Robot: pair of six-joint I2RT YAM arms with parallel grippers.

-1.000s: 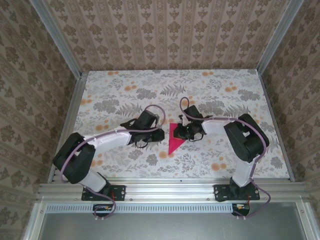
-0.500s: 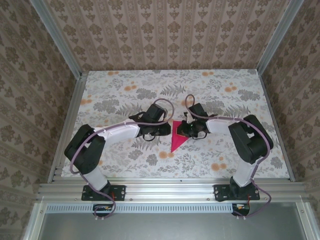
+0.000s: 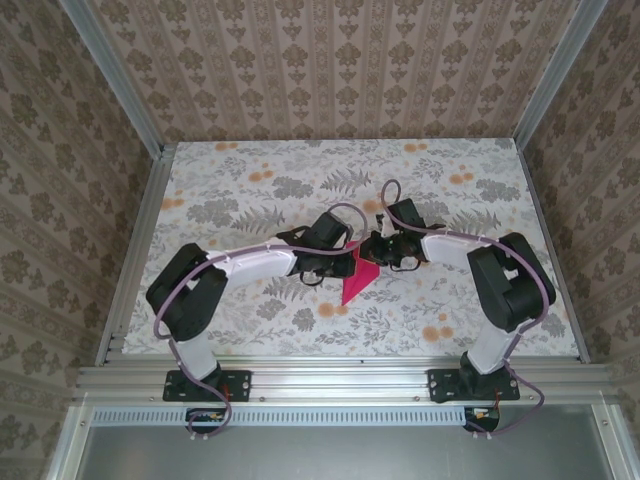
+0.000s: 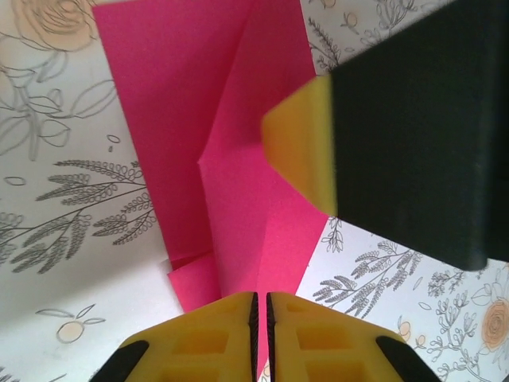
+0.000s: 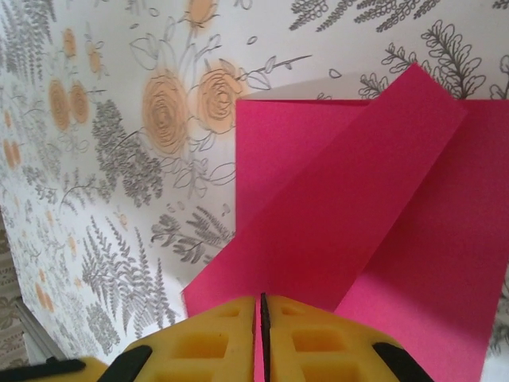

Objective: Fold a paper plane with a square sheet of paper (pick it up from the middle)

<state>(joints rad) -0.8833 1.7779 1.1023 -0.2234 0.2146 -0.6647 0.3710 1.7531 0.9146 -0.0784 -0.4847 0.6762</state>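
Square sheet of paper (image 3: 350,285): sits mid-bench between the two arms, already creased to a point aimed at the near edge, with diagonal flaps folded in. It is not yet a slim dart; I judge the centre crease and the wings are left to do. Your left hand (image 4: 261,298) is nearly shut just over it, and your right hand (image 5: 261,304) is likewise above the sheet, not holding it. Bench (image 3: 230,200): flat floral print, grey leaves, orange blooms. Walls (image 3: 330,70): patterned wallpaper, aluminium frame rails (image 3: 110,75).

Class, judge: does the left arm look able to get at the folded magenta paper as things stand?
Likely yes: the left pincer is at the folded magenta paper, jaws nearly shut just over it. The right pincer grips nothing and leaves the paper free.
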